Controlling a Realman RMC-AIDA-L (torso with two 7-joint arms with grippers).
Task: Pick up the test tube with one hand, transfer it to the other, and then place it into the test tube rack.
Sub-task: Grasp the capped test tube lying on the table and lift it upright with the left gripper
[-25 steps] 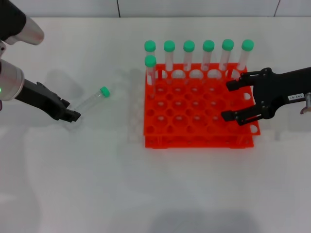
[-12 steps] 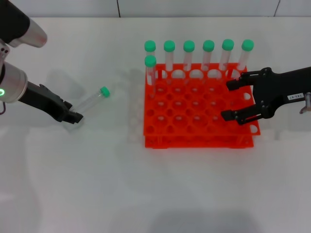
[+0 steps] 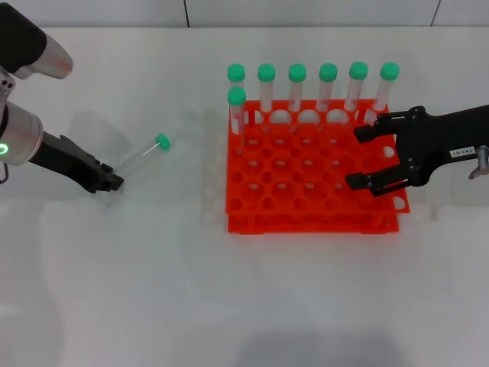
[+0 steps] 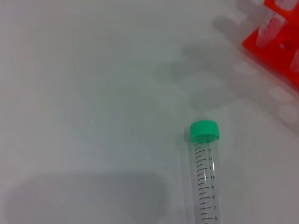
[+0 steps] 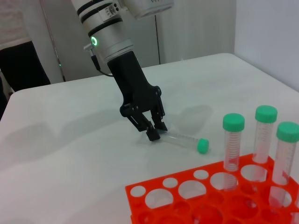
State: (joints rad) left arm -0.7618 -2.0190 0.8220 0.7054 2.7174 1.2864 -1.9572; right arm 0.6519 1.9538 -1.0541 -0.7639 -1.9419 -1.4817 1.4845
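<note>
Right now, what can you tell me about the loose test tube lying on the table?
The test tube is slender clear plastic with a green screw cap and printed graduation marks along its side. It looks empty. It lies on the white table, left of the test tube rack, cap pointing toward the rack. The left gripper closes around its bottom end; in the right wrist view the fingertips are still closing on that end, and the tube still lies flat on the table.

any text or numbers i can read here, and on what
"14", "12", "10", "9", "7", "6": graduation numbers on the test tube at the left claw; smaller marks unreadable.
White label on the right claw: print too small to read.
Test tube rack: none.
</note>
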